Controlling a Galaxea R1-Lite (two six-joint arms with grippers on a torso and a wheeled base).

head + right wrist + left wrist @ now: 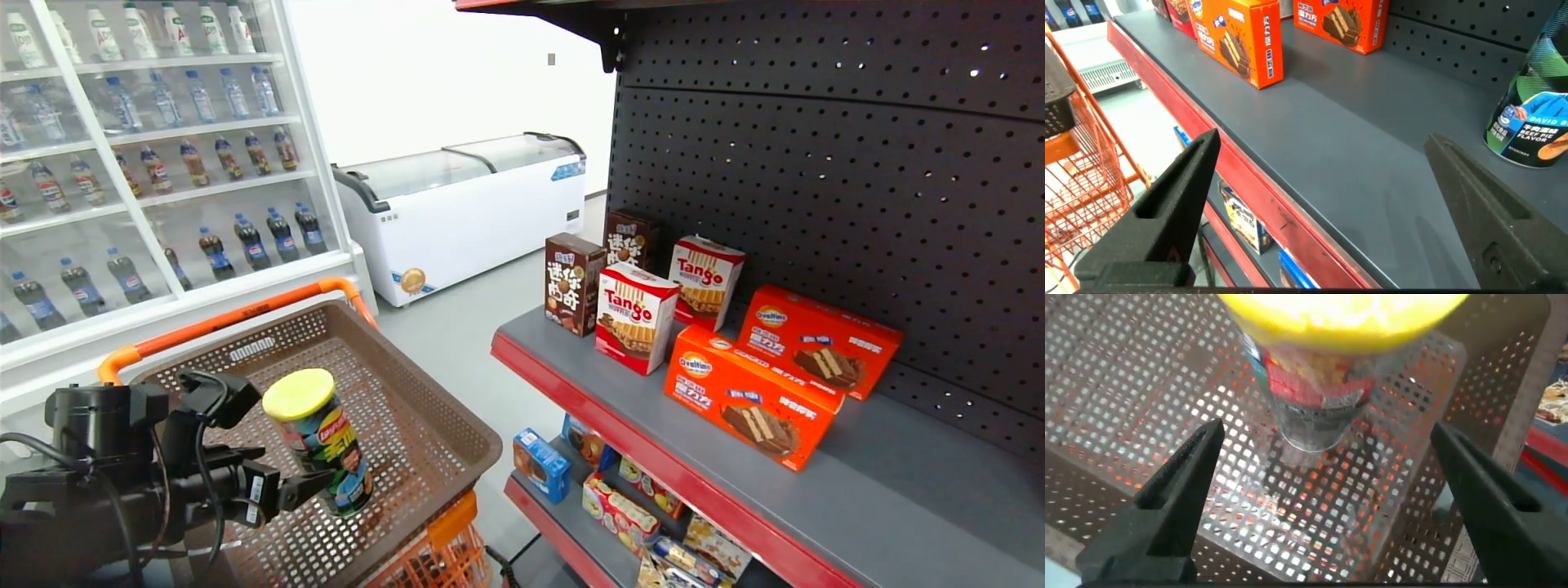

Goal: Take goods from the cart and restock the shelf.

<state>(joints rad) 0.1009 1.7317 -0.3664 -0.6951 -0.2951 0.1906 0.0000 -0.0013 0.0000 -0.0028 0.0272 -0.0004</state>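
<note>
Yellow-lidded can (322,445) stands upright inside the brown cart basket (424,392), where the left end effector (1327,431) hangs wide open and empty; a clean grasp likely means closing squarely below the lid, then lifting straight above the basket's rim.

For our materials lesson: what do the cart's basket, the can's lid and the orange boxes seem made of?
Basket: likely moulded plastic, matte brown, perforated grid. Lid: probably plastic, smooth yellow. Orange boxes: printed cardboard, slightly glossy, crisp folded edges.
</note>
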